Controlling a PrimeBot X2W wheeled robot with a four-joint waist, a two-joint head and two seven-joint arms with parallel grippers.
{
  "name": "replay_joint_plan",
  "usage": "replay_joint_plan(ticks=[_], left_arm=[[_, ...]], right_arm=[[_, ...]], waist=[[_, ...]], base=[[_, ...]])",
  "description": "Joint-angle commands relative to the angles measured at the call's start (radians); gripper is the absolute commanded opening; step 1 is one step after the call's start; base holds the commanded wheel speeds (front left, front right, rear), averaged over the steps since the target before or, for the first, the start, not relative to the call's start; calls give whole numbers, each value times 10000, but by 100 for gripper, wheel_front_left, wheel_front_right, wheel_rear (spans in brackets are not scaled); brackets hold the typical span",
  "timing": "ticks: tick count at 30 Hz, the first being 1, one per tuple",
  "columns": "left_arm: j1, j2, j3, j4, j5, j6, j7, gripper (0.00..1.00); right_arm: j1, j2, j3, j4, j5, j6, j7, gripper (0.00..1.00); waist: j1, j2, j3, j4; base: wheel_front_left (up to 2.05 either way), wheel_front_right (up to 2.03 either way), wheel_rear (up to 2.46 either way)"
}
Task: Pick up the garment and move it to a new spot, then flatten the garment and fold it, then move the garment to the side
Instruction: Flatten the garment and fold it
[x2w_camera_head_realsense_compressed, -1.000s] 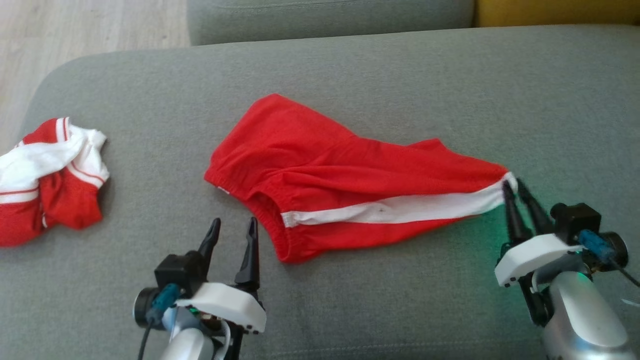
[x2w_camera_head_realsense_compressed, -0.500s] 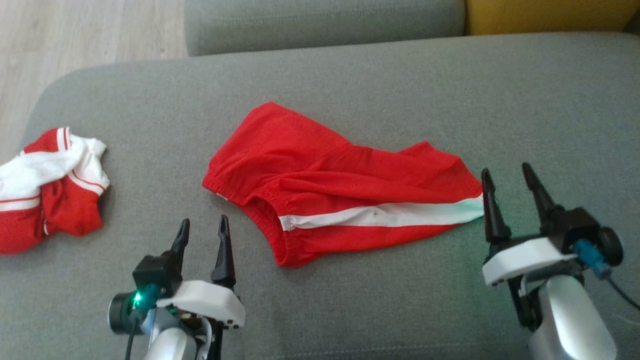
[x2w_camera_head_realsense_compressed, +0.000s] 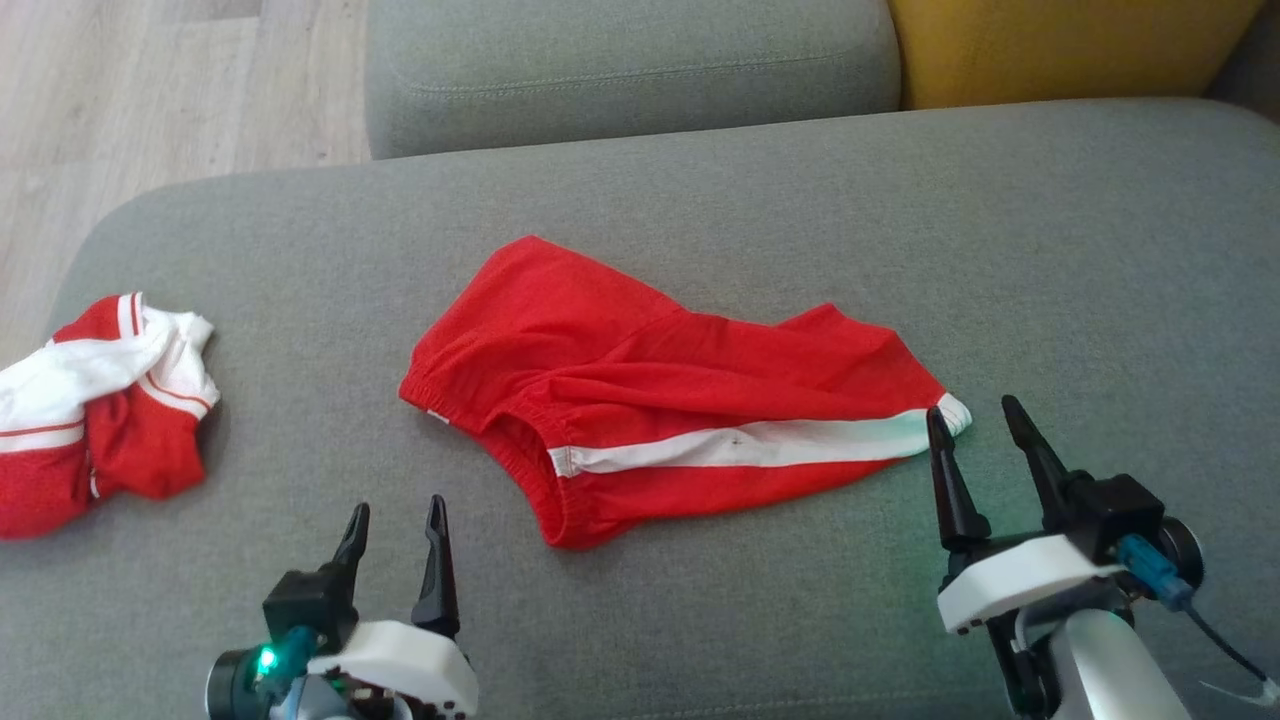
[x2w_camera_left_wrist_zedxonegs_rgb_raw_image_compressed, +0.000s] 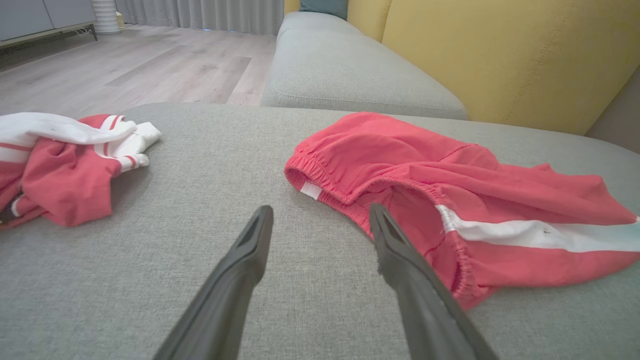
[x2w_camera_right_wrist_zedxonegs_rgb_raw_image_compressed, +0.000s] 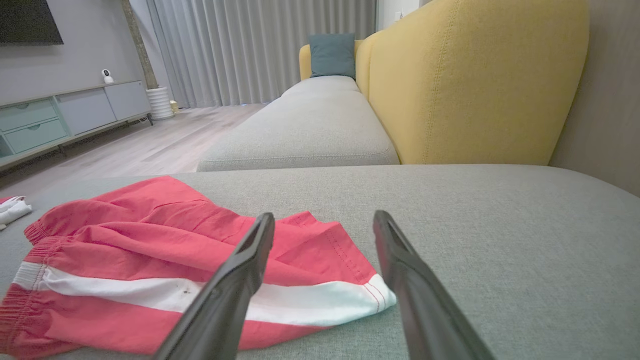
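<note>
right end effector (x2w_camera_head_realsense_compressed: 972, 406) open beside shorts (x2w_camera_head_realsense_compressed: 640, 390), left end effector (x2w_camera_head_realsense_compressed: 398, 504) open too; flattening step, next likely smoothing waistband (x2w_camera_head_realsense_compressed: 522, 452).

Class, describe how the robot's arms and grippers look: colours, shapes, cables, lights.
Left gripper and right gripper each have two long, tapered black fingers on a white housing, beside a black block with a teal plug and cable. The right forearm is silvery; a green light glows by the left plug.
</note>
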Motion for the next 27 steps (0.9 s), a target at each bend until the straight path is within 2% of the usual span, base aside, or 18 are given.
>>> replay_joint_plan(ticks=[1,19,27], left_arm=[[-350,30,279,-292,45,-49,-53,100],[-1634,29,-1205,292,-1692,-1102,-53,100],[-2343,29,-1395,971,-2105,-1100,-53,100]], right_arm=[[-172,-6,336,-267,76,-7,-40,100],[-671,-5,502,-312,254,-7,-40,100],[-889,-5,484,-414,334,-7,-40,100]], waist=[[0,0,28,-37],[0,0,969,-775],[0,0,1525,-1132]], base=[[0,0,0],[0,0,0],[0,0,0]])
